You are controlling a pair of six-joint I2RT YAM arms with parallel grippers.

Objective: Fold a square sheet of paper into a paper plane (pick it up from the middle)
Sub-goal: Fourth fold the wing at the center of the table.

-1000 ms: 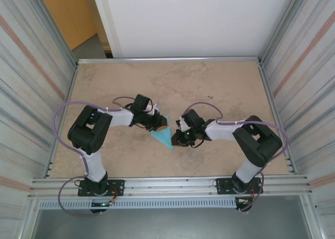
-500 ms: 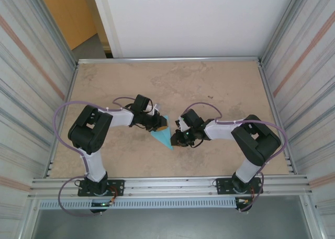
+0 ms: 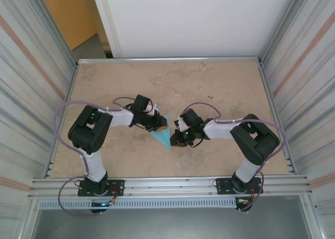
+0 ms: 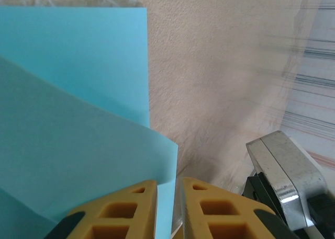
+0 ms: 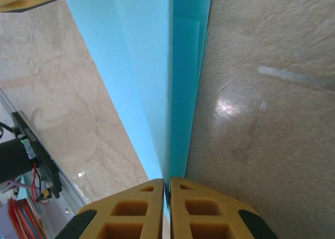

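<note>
A mottled beige table (image 3: 209,87) spans the scene, fenced on either side by ribbed metal walls (image 3: 26,92). The left arm (image 3: 89,129) and the right arm (image 3: 254,139) both bend in from their bases at the near edge and meet around the table's middle. Between them lies the paper (image 3: 165,135), light blue and folded to a pointed wedge whose tip aims toward the near edge. Its broad end sits at the left tool (image 3: 161,124) and its right side runs along the right tool (image 3: 177,139). From the left wrist, the yellow fingers (image 4: 131,210) stand close together with a corner of the upper paper layer slipping down into the narrow gap, but this tool is part open, not pinching the paper. A flat lower layer lies on the table beyond it. From the right wrist, the two yellow fingers (image 5: 204,210) are pressed together on the long, raised fold line of the paper, which rises straight away from their tips. Stacked layer edges show just right of that line.
</note>
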